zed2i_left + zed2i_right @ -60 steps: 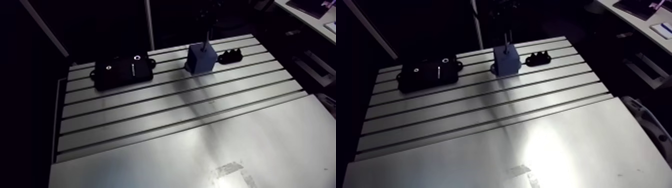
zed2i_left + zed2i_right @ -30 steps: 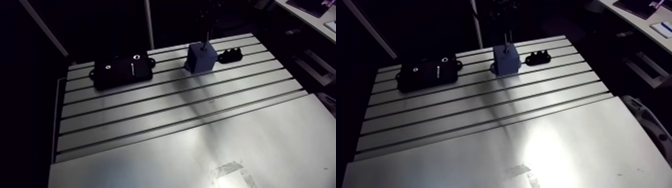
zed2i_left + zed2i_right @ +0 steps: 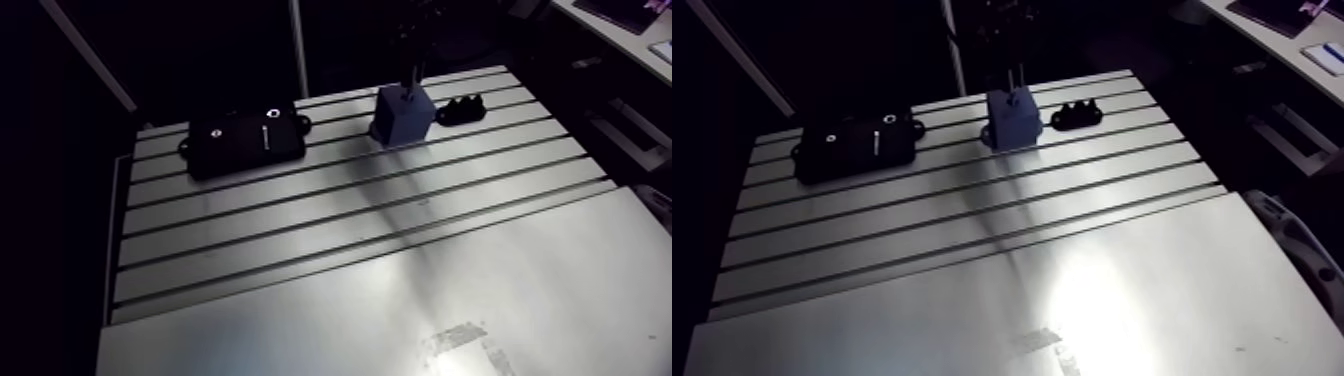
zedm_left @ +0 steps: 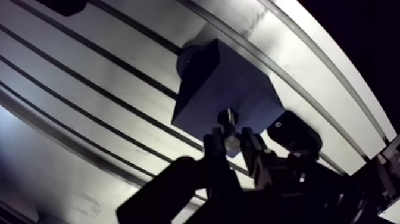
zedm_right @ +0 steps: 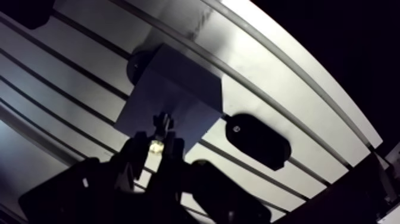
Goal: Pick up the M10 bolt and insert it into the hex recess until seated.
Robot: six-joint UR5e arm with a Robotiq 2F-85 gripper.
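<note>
A slotted desk (image 3: 350, 250) carries three things in a row along its far side. At the left of the arm view lies a flat black plate (image 3: 245, 143) with small lugs at its ends and a few pale marks on its top face. It sits across two of the slots, well apart from the rest.

Near the middle of the row stands a blue block (image 3: 403, 115), upright and square to the slots. The gripper (image 4: 229, 140) hangs straight over it. In the arm view it is dark and small, and only a thin stem shows between it and the block's top.

The wrist view is clearer. The two fingers (image 4: 213, 144) are drawn in close and pinch the bolt (image 4: 226, 118) near its upper end. The bolt points down, and its lower end meets the block's top face near the middle. How far it has gone into the block cannot be told, since the bolt and a shadow cover that spot.

To the right of the block lies a black piece (image 3: 460, 110), low and oblong, with bumps along its top in the arm view and one pale dot in the wrist view. It sits just beside the block without touching it.
</note>
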